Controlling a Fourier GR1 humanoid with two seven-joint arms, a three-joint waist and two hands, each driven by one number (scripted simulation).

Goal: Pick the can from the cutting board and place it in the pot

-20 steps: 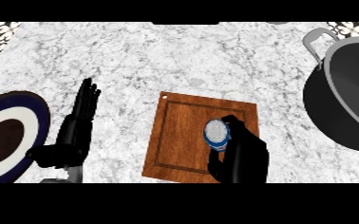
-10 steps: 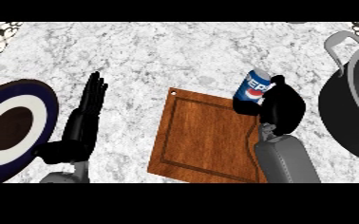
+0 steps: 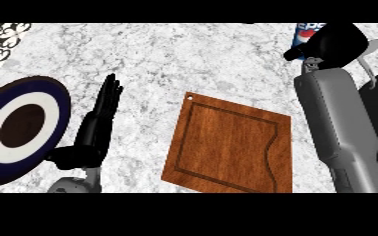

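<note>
A blue Pepsi can (image 3: pixel 306 33) is held up at the top right, tilted, with my right hand (image 3: pixel 336 42) curled round it and hiding most of it. The wooden cutting board (image 3: pixel 229 144) lies bare in the lower middle of the counter. Only a thin dark sliver of the pot (image 3: pixel 370 96) and its grey handle (image 3: pixel 365 64) show at the right edge, behind my right forearm. My left hand (image 3: pixel 100 122) rests open at the lower left, fingers straight and pointing up.
A dark blue and white plate (image 3: pixel 26 125) with a brown centre sits at the left edge, next to my left hand. A patterned object (image 3: pixel 9 34) peeks in at the top left corner. Marble counter stretches across the middle.
My right hand has carried the can farther up and right, off the cutting board and toward the pot. The view has shifted, so board and plate appear slightly farther to the right.
</note>
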